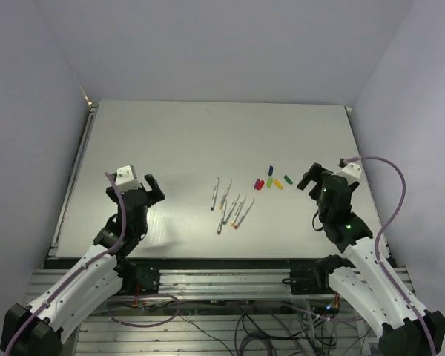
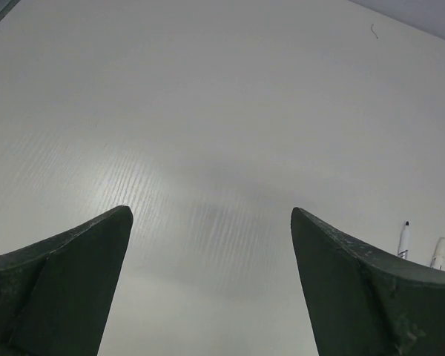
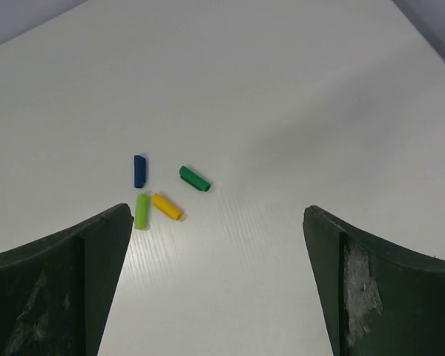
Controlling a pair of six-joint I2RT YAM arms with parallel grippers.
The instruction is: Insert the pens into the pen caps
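Right of the pens (image 1: 224, 194), near them on the table (image 1: 170, 141), lie the pen caps (image 1: 271, 182), a loose cluster of blue, two greens, yellow, red and purple. The pens lie side by side, roughly parallel and partly crowded together.

The left end effector (image 2: 211, 211) hangs well left of the pens, its jaws spread wide around nothing. The right end effector (image 3: 216, 209) sits right of the pens, beyond the caps, equally wide and empty.

The pens look light, thin, stiff and smooth, so they would probably roll or pivot under a careless pinch. A hold across the barrel, towards the rear, would leave the coloured tip free. The caps look tiny, hard and apt to skitter. Each wants gripping across its closed end, though which end is open cannot be told.
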